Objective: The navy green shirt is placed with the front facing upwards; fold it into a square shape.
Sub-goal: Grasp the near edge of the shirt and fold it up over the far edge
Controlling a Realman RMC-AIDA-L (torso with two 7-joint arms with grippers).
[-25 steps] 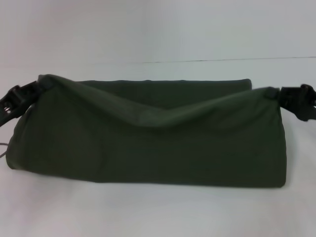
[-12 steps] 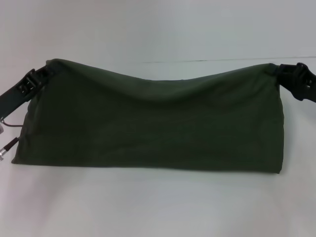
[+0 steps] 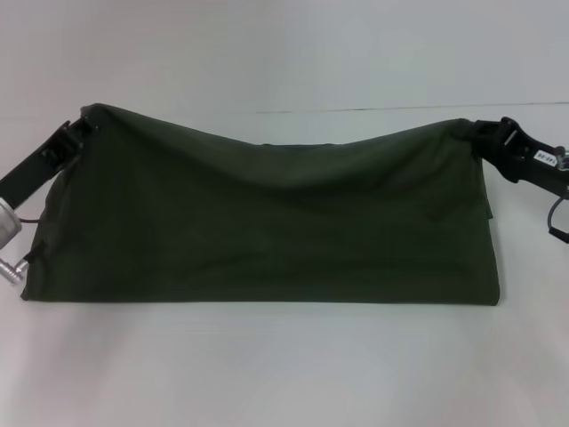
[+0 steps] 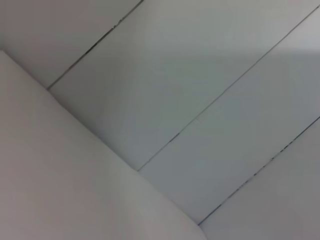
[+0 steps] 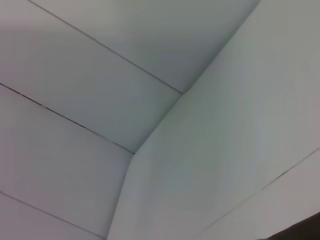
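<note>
The table (image 3: 284, 374) is a white, flat surface that fills the head view and carries the garment across its middle.

The navy green shirt (image 3: 267, 231) lies as a wide, low band spanning nearly the full width of the head view. Its near edge rests flat on the table in a straight line. Its far edge is lifted at both ends and sags in a shallow curve between them. No lettering, collar or label shows on the exposed surface; only plain dark olive fabric is visible. A vertical fold or layer edge shows near the right end of the band.

The left gripper (image 3: 78, 132) is at the far left corner of the shirt, clamped on the fabric at that corner and holding it off the table. Its black arm runs down toward the left border, ending at a silver fitting (image 3: 7, 233).

The right gripper (image 3: 480, 133) is at the far right corner, closed on the shirt fabric and holding that corner raised at roughly the same height as the left one.

Both wrist views show mostly pale panelled surfaces with thin dark seams; neither shows fingers or fabric.
</note>
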